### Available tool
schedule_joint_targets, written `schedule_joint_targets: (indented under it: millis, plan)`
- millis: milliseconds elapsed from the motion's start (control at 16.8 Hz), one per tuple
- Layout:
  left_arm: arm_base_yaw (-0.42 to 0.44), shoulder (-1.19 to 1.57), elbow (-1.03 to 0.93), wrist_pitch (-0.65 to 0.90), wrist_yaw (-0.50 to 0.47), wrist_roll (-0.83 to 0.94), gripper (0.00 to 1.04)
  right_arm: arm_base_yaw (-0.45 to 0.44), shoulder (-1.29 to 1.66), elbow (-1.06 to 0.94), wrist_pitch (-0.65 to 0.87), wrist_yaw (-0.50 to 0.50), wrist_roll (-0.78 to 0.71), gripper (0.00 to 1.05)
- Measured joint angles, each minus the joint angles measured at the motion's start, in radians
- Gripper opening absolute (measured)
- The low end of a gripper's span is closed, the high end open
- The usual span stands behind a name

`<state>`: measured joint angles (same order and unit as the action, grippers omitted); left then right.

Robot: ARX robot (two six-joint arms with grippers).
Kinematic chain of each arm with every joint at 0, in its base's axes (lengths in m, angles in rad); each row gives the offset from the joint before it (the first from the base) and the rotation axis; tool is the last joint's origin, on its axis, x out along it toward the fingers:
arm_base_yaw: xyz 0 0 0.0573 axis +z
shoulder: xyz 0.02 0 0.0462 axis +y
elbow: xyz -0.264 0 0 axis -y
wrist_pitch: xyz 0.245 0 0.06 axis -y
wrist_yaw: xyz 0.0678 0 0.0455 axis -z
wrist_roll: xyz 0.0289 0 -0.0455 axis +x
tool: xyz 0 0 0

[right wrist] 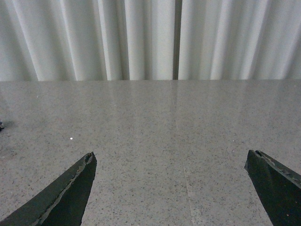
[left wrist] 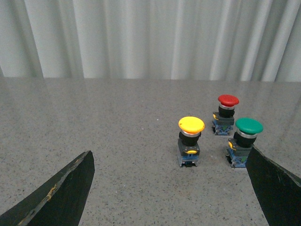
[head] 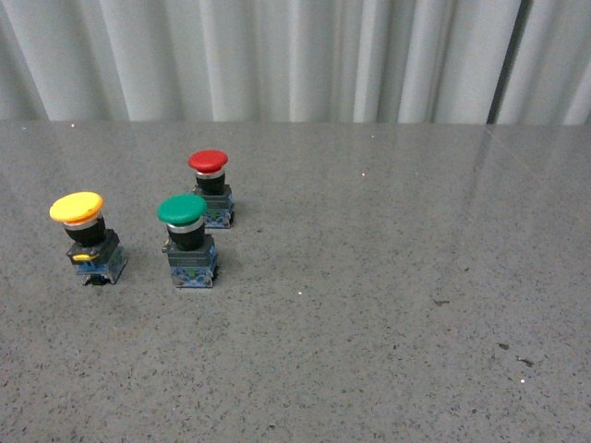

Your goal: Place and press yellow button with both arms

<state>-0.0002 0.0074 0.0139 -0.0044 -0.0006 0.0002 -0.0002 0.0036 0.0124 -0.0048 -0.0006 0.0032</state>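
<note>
The yellow button (head: pixel 86 237) stands upright at the left of the grey table, with a yellow cap, black collar and blue-grey block. It also shows in the left wrist view (left wrist: pixel 190 141), ahead of my open, empty left gripper (left wrist: pixel 170 162) and between the lines of its two black fingers (left wrist: pixel 66 193). My right gripper (right wrist: pixel 169 160) is open and empty over bare table; no button shows between its fingers (right wrist: pixel 70 193). Neither arm shows in the front view.
A green-capped button (head: pixel 187 239) stands right of the yellow one, and a red-capped button (head: pixel 211 187) stands behind it. In the left wrist view the green button (left wrist: pixel 244 141) sits close to one finger. A pale curtain (head: pixel 295 55) hangs behind the grey table (head: pixel 397 277).
</note>
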Motion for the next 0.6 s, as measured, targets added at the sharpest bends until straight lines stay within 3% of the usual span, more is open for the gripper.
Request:
schedule_joint_targets:
  millis: [60,119,179,239,418,596]
  plan:
    - [-0.014,0.009,0.007,-0.035,-0.035,-0.003,0.98,0.0,0.0,0.0,0.0,0.0,0.0,0.98]
    - [-0.076,0.094,0.048,-0.117,-0.197,-0.021,0.98,0.0,0.0,0.0,0.0,0.001,0.0,0.98]
    - [-0.059,0.221,0.083,-0.043,-0.272,-0.014,0.98,0.0,0.0,0.0,0.002,-0.002,0.0,0.98]
    - [-0.009,0.315,0.114,0.056,-0.282,0.005,0.98,0.0,0.0,0.0,0.0,0.0,0.0,0.98]
    - [0.069,0.692,0.297,0.366,-0.148,0.054,0.98,0.0,0.0,0.0,0.0,0.0,0.0,0.98]
    - [0.055,1.045,0.486,0.413,-0.053,0.065,0.98,0.0,0.0,0.0,0.0,0.0,0.0,0.98]
